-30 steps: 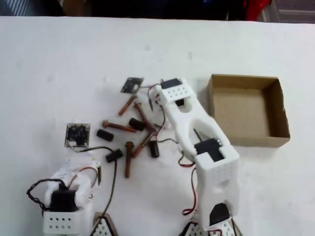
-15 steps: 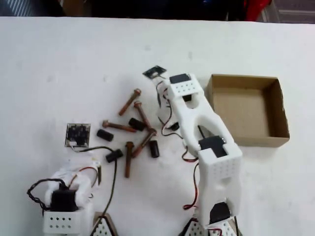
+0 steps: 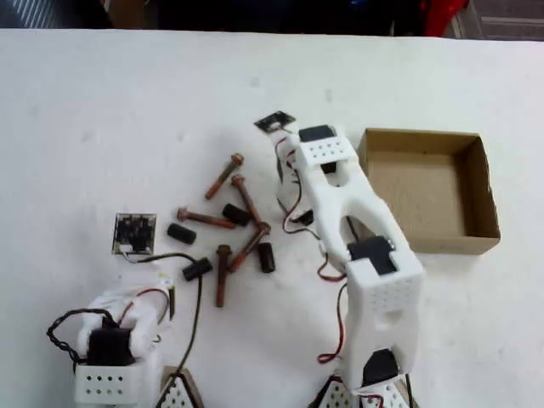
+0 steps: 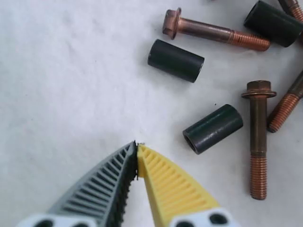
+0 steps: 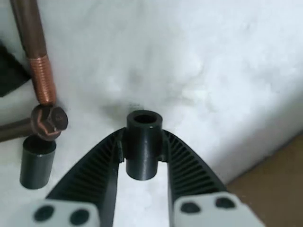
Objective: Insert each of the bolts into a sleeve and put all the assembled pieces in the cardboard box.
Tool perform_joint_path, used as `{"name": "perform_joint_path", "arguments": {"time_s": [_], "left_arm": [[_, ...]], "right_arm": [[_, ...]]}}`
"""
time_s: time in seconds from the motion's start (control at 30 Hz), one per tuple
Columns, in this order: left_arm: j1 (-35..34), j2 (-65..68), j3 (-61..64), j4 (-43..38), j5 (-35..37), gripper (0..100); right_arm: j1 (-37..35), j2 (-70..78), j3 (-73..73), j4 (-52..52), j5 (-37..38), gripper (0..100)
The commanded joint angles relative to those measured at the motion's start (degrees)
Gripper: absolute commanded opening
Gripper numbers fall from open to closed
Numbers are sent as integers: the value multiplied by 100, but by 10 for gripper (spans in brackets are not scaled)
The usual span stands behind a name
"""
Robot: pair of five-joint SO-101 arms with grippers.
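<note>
Fingers point(image 5: 92, 168) of right gripper point(image 5: 143, 136) pinch one black sleeve point(image 5: 142, 153), while fingers of left gripper point(image 4: 137, 144) press together.

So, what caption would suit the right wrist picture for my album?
Right tool holds a black sleeve over the table, two bolts and another sleeve beside it.

**Loose bolts point(image 3: 221, 274) and sleeves point(image 3: 181, 233), and an open cardboard box point(image 3: 421, 191)**

Five copper-coloured flanged bolts lie flat in a loose scatter near the middle of the tabletop point(image 3: 127, 85), mixed in with the sleeves. Four short black sleeves lie on their sides among them. A fifth sleeve point(image 5: 143, 144) is pinched lengthwise in the right gripper point(image 5: 142, 138). The brown box sits toward the right edge, floor bare.
</note>
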Motion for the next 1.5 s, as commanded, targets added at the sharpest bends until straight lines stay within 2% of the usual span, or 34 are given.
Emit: {"name": "perform_joint_path", "arguments": {"time_s": [0.0,0.43,0.83,1.1,1.33,1.47], "left_arm": [[-48,-48,-9,35,62,23],[-48,-48,-9,35,62,23],[-40,-48,-9,35,62,23],[4,-48,-18,35,97,23],[-48,-48,-26,0,62,23],[-505,-48,-26,-387,-105,23]], "right_arm": [[84,-901,-220,347,-35,16],[84,-3213,-167,1684,290,17],[84,-5552,1257,1692,334,17],[84,-6932,3033,699,334,17],[84,-7354,4422,-338,334,17],[84,-7380,5029,-857,334,17]]}}
